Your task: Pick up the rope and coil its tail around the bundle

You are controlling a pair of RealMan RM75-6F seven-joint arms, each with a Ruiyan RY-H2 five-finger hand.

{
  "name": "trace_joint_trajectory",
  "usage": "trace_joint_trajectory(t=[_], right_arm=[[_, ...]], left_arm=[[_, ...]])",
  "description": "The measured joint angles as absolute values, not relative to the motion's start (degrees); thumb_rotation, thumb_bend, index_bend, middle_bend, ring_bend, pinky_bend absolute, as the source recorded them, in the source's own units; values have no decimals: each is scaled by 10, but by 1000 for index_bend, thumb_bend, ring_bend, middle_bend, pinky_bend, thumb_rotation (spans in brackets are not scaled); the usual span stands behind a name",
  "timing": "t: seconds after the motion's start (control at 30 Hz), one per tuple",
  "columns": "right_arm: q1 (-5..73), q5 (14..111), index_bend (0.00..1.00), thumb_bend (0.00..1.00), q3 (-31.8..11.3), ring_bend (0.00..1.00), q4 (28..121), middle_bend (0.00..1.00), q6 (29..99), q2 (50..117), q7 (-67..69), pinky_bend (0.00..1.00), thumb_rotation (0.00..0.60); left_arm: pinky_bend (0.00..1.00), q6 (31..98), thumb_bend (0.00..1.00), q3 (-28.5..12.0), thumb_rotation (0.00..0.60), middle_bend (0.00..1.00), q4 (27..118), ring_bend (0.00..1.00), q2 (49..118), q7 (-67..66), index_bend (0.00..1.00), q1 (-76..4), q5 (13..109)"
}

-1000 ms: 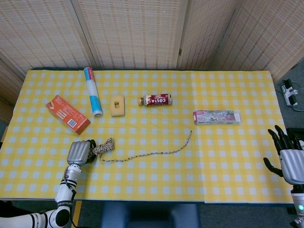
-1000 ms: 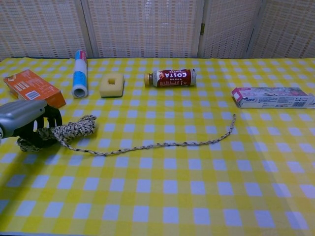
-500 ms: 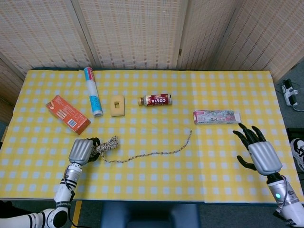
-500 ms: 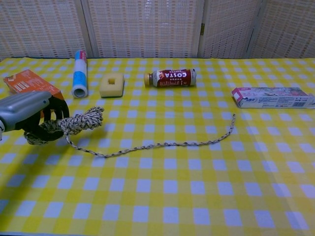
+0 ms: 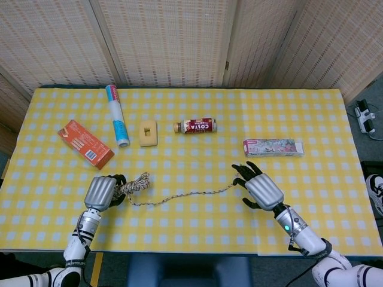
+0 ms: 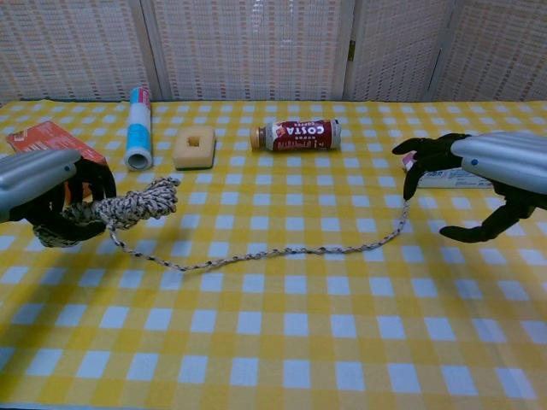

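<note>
Fingers (image 6: 64, 224) of the left hand (image 5: 102, 192) are curled round the coiled end of the rope (image 5: 179, 195), gripping the bundle (image 6: 137, 203) near the table's (image 5: 197, 233) left front; the bundle's free end sticks out rightward and slightly away from the hand, and the chest view shows it raised off the cloth; from it one tail (image 6: 291, 252) droops to the table and runs rightward, its long axis mostly left to right, curving up toward the far side at its tip; that tip lies just under the spread, dark fingertips (image 5: 239, 170) of the right hand (image 5: 257, 186), which hovers with nothing in it, though I cannot tell whether they touch it.

Across the far half, left to right, one of each: an orange box (image 5: 85, 143) lying at an angle; a white and blue tube (image 5: 117, 115) pointing away; a yellow sponge block (image 5: 148, 133) with a slot; a small bottle (image 5: 195, 126) on its side, its red label reading COSTA; a long flat patterned box (image 5: 273, 147), print too small to read.
</note>
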State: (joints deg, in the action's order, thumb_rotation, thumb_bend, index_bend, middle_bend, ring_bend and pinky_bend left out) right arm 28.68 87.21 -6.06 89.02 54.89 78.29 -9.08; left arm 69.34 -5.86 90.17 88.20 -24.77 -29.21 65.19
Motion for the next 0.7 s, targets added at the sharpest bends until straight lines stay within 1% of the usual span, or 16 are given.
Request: trace_joint_trajectory(t=[0.1, 0.33, 0.57, 0.7], right_arm=[[302, 857, 392, 349, -66, 101, 853, 91, 536, 811, -96, 0, 600], [330, 839, 412, 349, -71, 100, 769, 113, 517, 852, -96, 0, 600], [352, 838, 446, 349, -64, 99, 688, 122, 507, 902, -86, 0, 600], [362, 842, 458, 349, -58, 101, 658, 124, 507, 924, -70, 0, 600]], left_arm=[[565, 694, 586, -59, 600, 591, 904, 606, 880, -246, 593, -289, 652], [559, 693, 586, -63, 600, 591, 905, 604, 882, -243, 592, -286, 650], [552, 686, 586, -65, 600, 591, 902, 600, 884, -246, 588, -286, 642], [549, 684, 586, -68, 600, 591, 902, 593, 885, -246, 584, -286, 638]])
